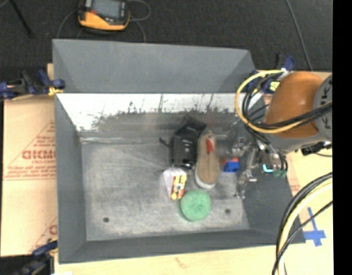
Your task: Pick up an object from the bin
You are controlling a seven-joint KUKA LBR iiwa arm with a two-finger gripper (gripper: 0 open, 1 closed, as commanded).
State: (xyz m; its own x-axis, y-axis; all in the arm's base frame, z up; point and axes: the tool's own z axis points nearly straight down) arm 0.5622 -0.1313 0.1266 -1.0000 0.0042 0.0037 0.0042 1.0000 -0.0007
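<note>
Hanging gripper [245,175]: we see it at the right side of the grey metal bin [107,171]; we cannot tell how far open it is.
Nearest thing: small blue block [230,166], just beside the gripper.
Next out: beige oblong piece with a red stripe [208,164]; black angular object [186,143].
Farthest: white packet with yellow and red print [176,183]; round green ball [196,206].

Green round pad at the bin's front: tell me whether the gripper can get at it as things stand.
Probably yes. The green round pad lies uncovered at the cluster's front, the white packet and tan brush just behind it. The gripper stands to its right, bare bin floor between them.
</note>
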